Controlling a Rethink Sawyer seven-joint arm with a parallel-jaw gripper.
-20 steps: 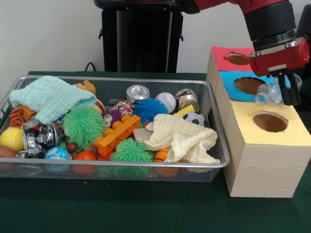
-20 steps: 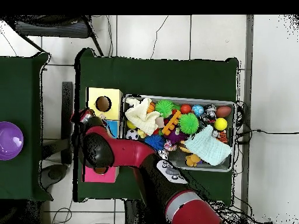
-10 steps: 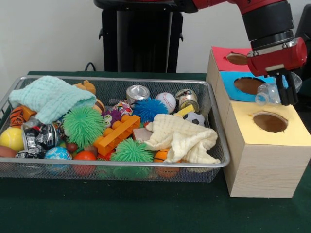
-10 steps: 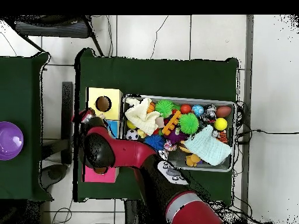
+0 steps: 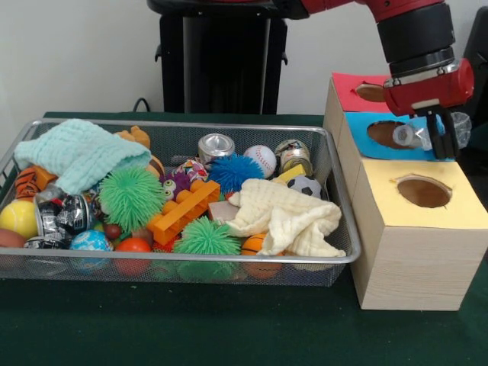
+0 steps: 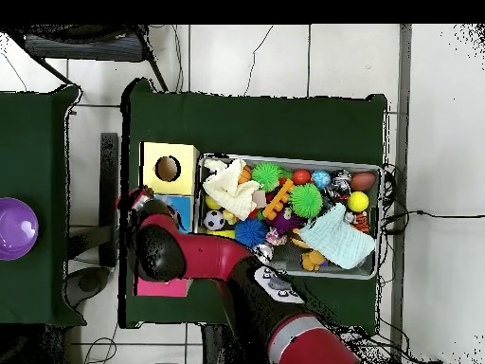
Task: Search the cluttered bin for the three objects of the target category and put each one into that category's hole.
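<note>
We saw the pincer (image 5: 440, 141) at the upper right of the front view, pinching a clear plastic bottle (image 5: 424, 136) crosswise, its pale cap end poking out to the left of the black fingers (image 5: 444, 139) and its body showing just to their right. It hung over the blue hole (image 5: 390, 133), the middle one of the three-hole box (image 5: 412, 252), with the red hole (image 5: 372, 92) behind it and the yellow hole (image 5: 424, 191) in front. In the overhead view the arm covered the blue section, so we could not tell there how squarely the bottle sat above the opening.

We judged the bottle to be empty, very light and thin-walled, so it would dent and could squirt sideways from a hard squeeze; its smooth skin looked slippery. The stiffer places to take it seemed the neck below the cap or the base, not the soft middle.

The wire bin (image 5: 335, 255) filled the left and middle of the front view, crowded with cans (image 5: 216, 146), balls, spiky toys, an orange brick (image 5: 183, 211) and two cloths, one cream (image 5: 284, 217) and one mint (image 5: 80, 152). We made out no other bottle among them; the cloths may have hidden some.
</note>
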